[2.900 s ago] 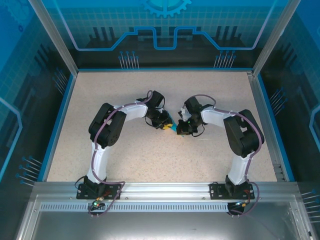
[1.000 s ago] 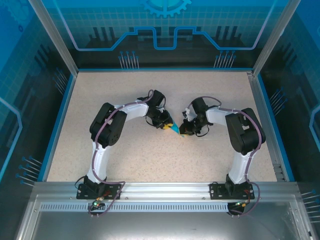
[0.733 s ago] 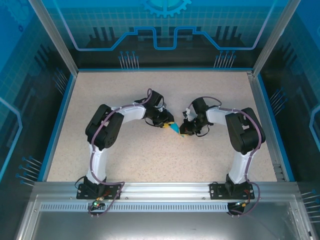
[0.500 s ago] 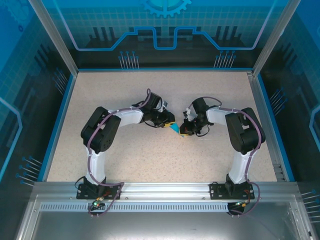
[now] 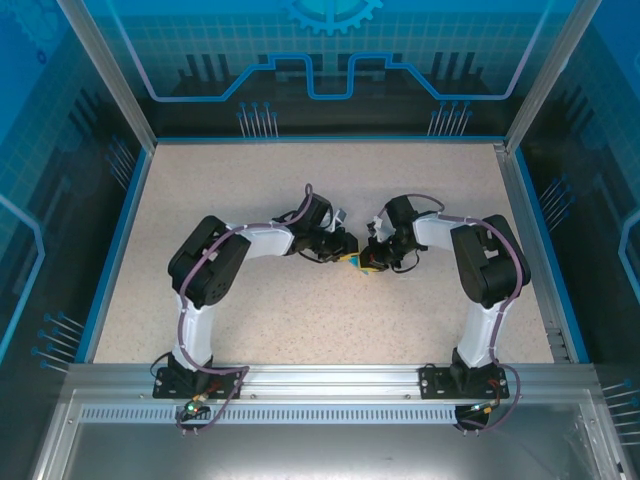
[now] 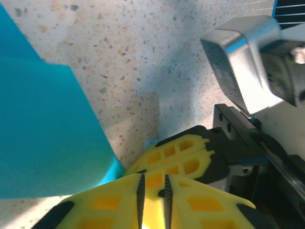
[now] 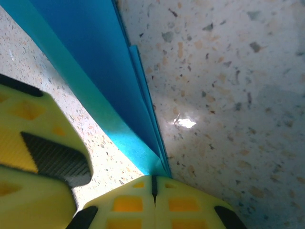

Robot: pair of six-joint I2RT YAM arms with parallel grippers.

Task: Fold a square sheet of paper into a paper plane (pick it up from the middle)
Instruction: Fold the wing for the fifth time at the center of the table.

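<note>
Paper plane [image 7: 95, 57] sits at centre of table [image 5: 250, 180], btw both grippers; your right gripper [image 7: 153, 188] is clamped tight on its folded tip; left gripper [image 6: 152, 191] nearly closed beside its edge; can't tell if it's gripping.

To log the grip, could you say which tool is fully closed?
The right tool: its fingers meet on the folded blue paper's tip, while the left tool's show a narrow slit.

I read no words, numbers or brand marks in any of my 3 views. The nearest thing to a sign is a gear emblem [image 5: 331, 12] printed on the blue back panel [image 5: 200, 60], without lettering.
</note>
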